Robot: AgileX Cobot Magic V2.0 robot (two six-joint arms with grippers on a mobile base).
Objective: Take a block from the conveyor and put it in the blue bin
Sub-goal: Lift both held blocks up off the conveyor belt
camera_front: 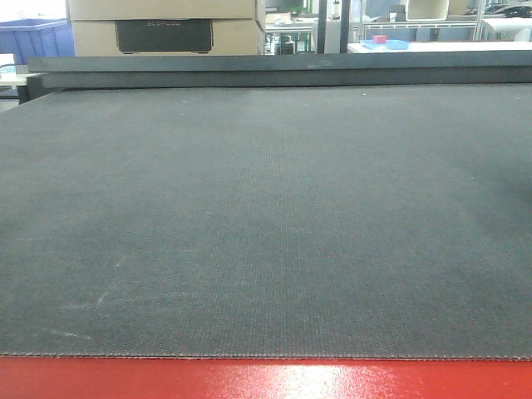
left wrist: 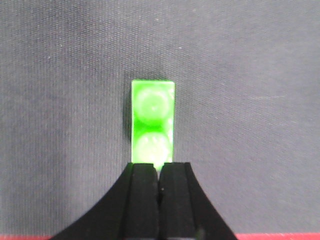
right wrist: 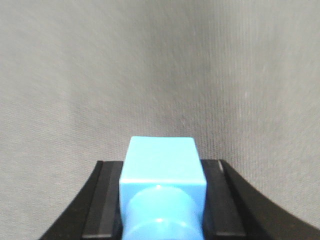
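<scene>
- L gripper [left wrist: 159, 172]: black fingers [left wrist: 142, 200] pressed together, only a thin seam betw. them.
- green block [left wrist: 152, 122]: 2 studs facing the cam, long axis running away from the tips. Its near end meets the fingertips. Can't tell if it's pinched or just touching.
- Grey belt [left wrist: 60, 100] fills the L wrist view behind the block. A sliver of the red strip [left wrist: 280, 236] shows at the bottom edge.
- R gripper [right wrist: 161, 165]: jaws spread and clamped on the blue block [right wrist: 160, 152], one finger [right wrist: 107, 200] on each side. The block's round stud faces the cam.
- R wrist view: nothing but belt texture beyond the block. Can't tell if the block is lifted or resting.
- Front view, nearest: glossy red strip along the bottom edge, w/ glare.
- Then the wide dark belt, faint scuffs at lower L.
- Far edge of belt: dark rail [camera_front: 283, 71] across the full width.
- Behind the rail, L of centre: cardboard box [camera_front: 166, 25] w/ a dark panel.
- Far top L: blue bin [camera_front: 33, 37], partly cut off by the box.
- Far top R: light-blue tray [camera_front: 391, 45] on a white surface, small pink item [camera_front: 380, 38] on it.
</scene>
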